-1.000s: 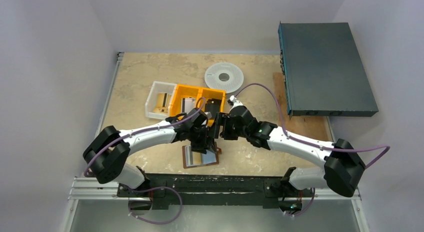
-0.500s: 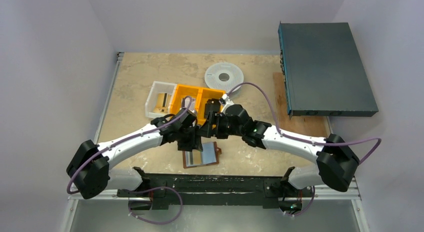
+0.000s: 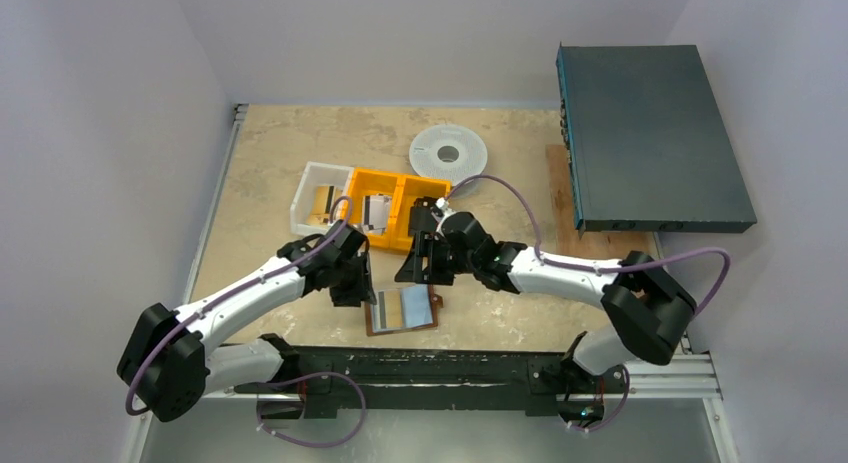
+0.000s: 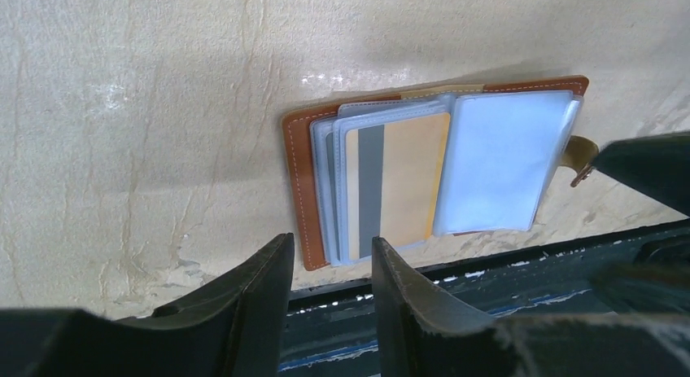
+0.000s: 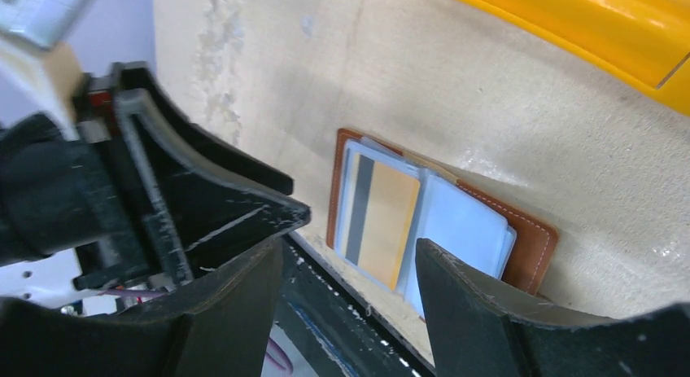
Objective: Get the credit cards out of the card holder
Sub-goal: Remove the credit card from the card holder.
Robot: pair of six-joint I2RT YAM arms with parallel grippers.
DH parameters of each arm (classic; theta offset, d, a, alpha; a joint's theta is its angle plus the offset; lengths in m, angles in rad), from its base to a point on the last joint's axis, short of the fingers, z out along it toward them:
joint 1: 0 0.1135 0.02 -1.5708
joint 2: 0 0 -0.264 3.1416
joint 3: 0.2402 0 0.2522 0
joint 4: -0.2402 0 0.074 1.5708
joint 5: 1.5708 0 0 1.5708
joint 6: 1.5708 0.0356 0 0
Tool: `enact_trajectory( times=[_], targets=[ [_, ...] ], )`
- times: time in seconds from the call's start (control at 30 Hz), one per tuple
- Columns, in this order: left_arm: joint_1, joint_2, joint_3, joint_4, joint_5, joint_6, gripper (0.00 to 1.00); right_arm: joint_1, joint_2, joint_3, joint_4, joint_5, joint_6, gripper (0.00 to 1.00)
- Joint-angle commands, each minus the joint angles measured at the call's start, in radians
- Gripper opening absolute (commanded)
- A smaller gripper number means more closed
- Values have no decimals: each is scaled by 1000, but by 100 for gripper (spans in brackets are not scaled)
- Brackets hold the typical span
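The card holder [image 3: 402, 310] lies open on the table [image 3: 270, 143], close to the near edge, with its clear sleeves [image 4: 500, 161] facing up. A tan card [image 4: 399, 181] with a dark stripe sits in one sleeve. The left gripper [image 4: 331, 247] is just left of the holder, its jaws apart with nothing between them. The right gripper [image 5: 350, 251] hangs just beyond the holder, its jaws spread wide and empty. Farther back are an orange bin [image 3: 400, 175] holding what may be more cards, a white bin [image 3: 300, 203], a round spool [image 3: 448, 153] and a dark box [image 3: 650, 133].
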Motion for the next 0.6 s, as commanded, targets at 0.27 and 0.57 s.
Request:
enact_trajectory(
  times=[0.27,0.57],
  targets=[
    [30,24,-64,177,137,-53,23,1,159,9,101,-133,10,49],
    [31,87,-96,241,145,-59,13,0,227,24,112,-178,0,41]
  ],
)
